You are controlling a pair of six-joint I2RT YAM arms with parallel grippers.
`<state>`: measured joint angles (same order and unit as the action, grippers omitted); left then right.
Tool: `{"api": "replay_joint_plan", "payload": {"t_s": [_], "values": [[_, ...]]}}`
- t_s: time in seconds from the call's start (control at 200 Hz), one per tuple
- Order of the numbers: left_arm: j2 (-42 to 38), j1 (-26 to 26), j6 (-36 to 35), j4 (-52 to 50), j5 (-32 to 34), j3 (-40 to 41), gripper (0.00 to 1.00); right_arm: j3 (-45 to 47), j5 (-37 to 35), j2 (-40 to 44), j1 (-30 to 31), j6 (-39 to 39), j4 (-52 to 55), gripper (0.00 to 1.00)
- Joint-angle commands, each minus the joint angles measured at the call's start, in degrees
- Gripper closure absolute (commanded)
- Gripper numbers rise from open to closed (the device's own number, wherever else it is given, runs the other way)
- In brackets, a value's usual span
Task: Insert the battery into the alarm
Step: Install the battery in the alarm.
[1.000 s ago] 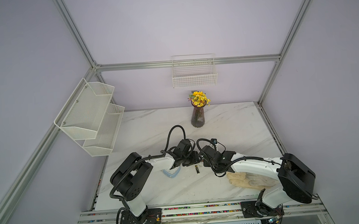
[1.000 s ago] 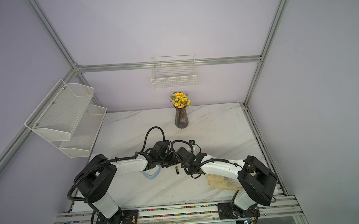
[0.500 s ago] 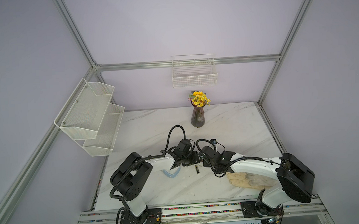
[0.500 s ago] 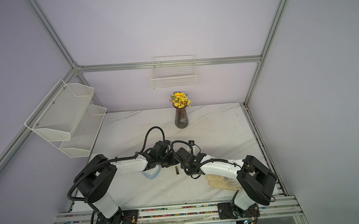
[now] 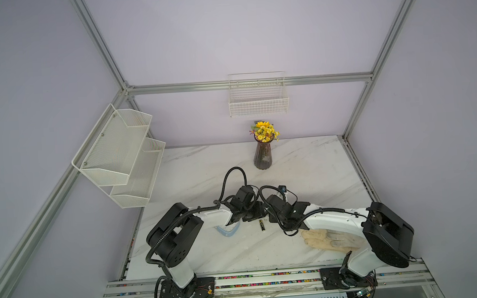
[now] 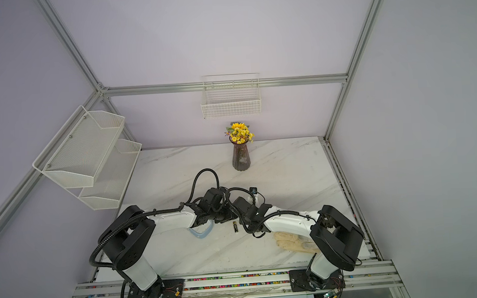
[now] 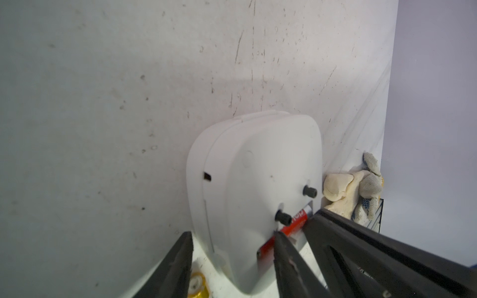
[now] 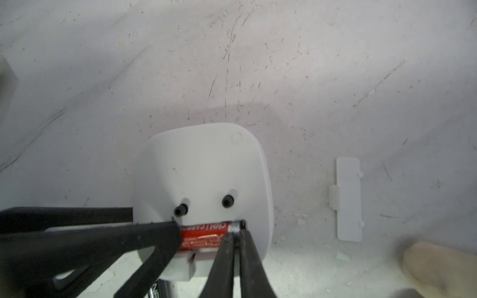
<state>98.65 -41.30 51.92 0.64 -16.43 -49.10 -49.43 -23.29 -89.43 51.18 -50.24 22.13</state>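
Down in the slot on the back of the white alarm (image 8: 201, 167), a red battery (image 8: 204, 236), lying along the slot. On the right, jaws shut with nothing between them, tips set against the battery's silver end, right by the alarm's edge. On the left, jaws partway apart around the alarm's other side: one finger (image 8: 144, 237) over the battery's other end, the other touching the alarm's edge; cannot tell if squeezing. Very little room here, both arms nose to nose over the table (image 5: 204, 168) in both top views. Just beside the alarm, flat on the table, a white cover (image 8: 348, 198). Close in front of the arms, a spare battery (image 5: 261, 225) and a blue loop (image 5: 227, 232). Under the right arm, a pale glove (image 5: 329, 239) near the front edge. Lots of open table farther back, up to a vase (image 5: 262, 155) of yellow flowers by the wall. White marble top, scratched and speckled. Lilac walls, metal frame, a wire basket (image 5: 258, 97) and a shelf (image 5: 118, 151).
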Motion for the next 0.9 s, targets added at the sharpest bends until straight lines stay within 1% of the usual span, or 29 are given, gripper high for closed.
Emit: {"api": "replay_joint_plan", "payload": {"t_s": [0.0,0.135,0.225,0.42,0.645,0.79,0.895], "values": [[1.0,-0.2,0.0,0.3,0.6,0.5,0.49,-0.2,1.1,-3.1,0.3,-1.6,3.8,0.9],[0.8,-0.2,0.0,0.5,0.5,0.5,0.49,0.4,-0.6,-3.4,0.0,-2.7,4.1,0.9],[0.2,-0.2,0.0,0.5,0.6,0.7,0.49,0.7,-0.3,-3.2,-1.0,-3.0,4.1,0.9],[-0.5,-0.2,0.0,-0.2,0.7,0.2,0.49,-0.7,3.8,-3.5,-3.3,-1.6,3.7,0.9],[-0.2,0.1,-0.4,-1.2,1.3,-1.0,0.49,1.0,12.0,-3.2,-7.9,0.1,0.7,0.9],[-0.1,0.6,-1.0,-2.4,2.2,-2.4,0.49,1.4,15.0,-3.3,-10.3,0.9,0.7,0.9],[-0.9,1.4,-1.1,-2.6,2.0,-3.1,0.49,0.4,15.2,-4.2,-11.1,1.5,1.5,0.9]]}}
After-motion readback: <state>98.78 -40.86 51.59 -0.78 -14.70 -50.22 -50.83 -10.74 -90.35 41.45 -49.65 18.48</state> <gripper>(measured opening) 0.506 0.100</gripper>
